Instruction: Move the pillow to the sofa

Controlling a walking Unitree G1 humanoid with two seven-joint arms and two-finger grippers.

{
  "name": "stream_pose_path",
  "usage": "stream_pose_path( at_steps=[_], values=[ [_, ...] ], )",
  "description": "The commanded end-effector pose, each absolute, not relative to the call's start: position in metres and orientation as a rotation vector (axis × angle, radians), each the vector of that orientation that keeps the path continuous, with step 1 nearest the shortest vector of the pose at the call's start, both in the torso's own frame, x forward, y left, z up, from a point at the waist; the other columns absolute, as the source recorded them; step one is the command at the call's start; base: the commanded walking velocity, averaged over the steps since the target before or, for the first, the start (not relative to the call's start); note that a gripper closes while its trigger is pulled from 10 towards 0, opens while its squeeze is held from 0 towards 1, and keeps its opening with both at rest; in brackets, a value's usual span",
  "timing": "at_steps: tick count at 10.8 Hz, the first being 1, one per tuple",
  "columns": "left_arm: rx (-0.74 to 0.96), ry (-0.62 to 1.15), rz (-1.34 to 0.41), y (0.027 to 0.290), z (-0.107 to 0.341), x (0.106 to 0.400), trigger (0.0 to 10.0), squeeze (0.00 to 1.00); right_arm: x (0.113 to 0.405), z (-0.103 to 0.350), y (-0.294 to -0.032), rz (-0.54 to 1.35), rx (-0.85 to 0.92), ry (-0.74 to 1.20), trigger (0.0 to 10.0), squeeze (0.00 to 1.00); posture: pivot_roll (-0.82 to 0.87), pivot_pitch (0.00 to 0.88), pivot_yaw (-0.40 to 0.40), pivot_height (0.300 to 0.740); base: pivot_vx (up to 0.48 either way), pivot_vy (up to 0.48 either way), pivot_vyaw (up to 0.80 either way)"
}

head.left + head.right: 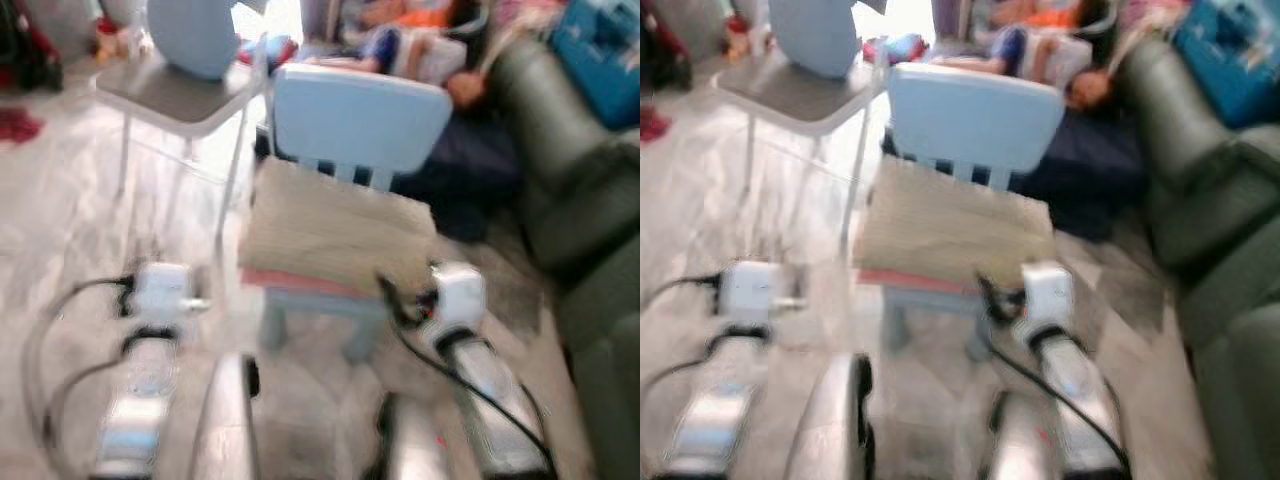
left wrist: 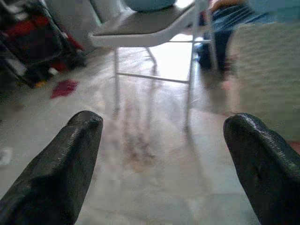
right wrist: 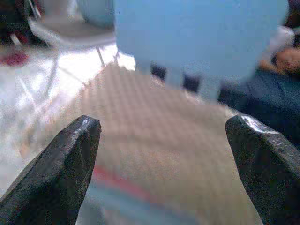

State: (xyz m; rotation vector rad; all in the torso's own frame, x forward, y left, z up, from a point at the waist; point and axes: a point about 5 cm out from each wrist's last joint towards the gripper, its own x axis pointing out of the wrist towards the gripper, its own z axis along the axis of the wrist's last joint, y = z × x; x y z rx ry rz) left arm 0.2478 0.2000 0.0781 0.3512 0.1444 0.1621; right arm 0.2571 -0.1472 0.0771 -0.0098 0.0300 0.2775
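Observation:
A flat beige pillow (image 1: 335,230) lies on the seat of a small light-blue chair (image 1: 360,115) right in front of me. The dark green sofa (image 1: 580,200) runs along the right side. My right gripper (image 3: 164,124) is open just before the pillow's (image 3: 173,126) front edge, fingers spread wide and touching nothing. My left gripper (image 2: 164,124) is open too, held over the floor left of the chair, with the pillow's edge (image 2: 267,70) off to one side. Both silver arms reach forward, the right one (image 1: 455,295) by the pillow's front right corner. The views are blurred.
A grey folding chair (image 1: 180,95) with a pale blue object on it stands at the back left. A person (image 1: 430,45) lies behind the small chair. A blue box (image 1: 600,50) rests on the sofa. Pale floor (image 1: 70,220) spreads to the left.

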Motion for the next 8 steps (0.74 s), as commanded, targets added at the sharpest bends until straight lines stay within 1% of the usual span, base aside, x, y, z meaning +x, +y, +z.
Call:
stream_pose_path(
  at_steps=[1, 2, 5, 6, 7, 8],
  values=[
    [0.334, 0.145, 0.128, 0.1879, 0.0768, 0.2492, 10.0, 0.0, 0.2521, 0.0702, -0.1621, 0.234, -0.029, 0.067, 10.0, 0.0, 0.02, 0.11, -0.067, 0.565, 0.416, 0.0, 0.0],
    [0.334, 0.147, 0.128, 0.1881, 0.0765, 0.2492, 10.0, 0.0, 0.2533, 0.0697, -0.1657, 0.202, -0.06, 0.068, 10.0, 0.0, 0.02, 0.114, -0.067, 0.565, 0.405, 0.0, 0.0],
    [0.322, 0.153, 0.12, 0.1861, 0.0762, 0.2484, 10.0, 0.0, 0.252, 0.0688, -0.1661, 0.193, -0.043, 0.074, 10.0, 0.0, 0.02, 0.12, -0.07, 0.565, 0.0, 0.0, 0.0],
    [0.338, 0.145, 0.078, 0.1821, 0.0792, 0.2512, 10.0, 0.0, 0.2509, 0.0679, -0.1663, 0.185, -0.039, 0.083, 10.0, 0.0, 0.02, 0.131, -0.076, 0.565, 0.0, 0.0, 0.0],
    [0.346, 0.156, 0.035, 0.1784, 0.0798, 0.2532, 10.0, 0.0, 0.2488, 0.0677, -0.1663, 0.186, -0.029, 0.091, 10.0, 0.0, 0.02, 0.155, -0.082, 0.55, 0.0, 0.0, 0.0],
    [0.358, 0.163, 0.023, 0.1799, 0.0823, 0.2534, 10.0, 0.0, 0.2446, 0.0688, -0.1668, 0.192, -0.03, 0.094, 10.0, 0.0, 0.02, 0.186, -0.088, 0.526, 0.0, 0.0, 0.0]
  ],
)
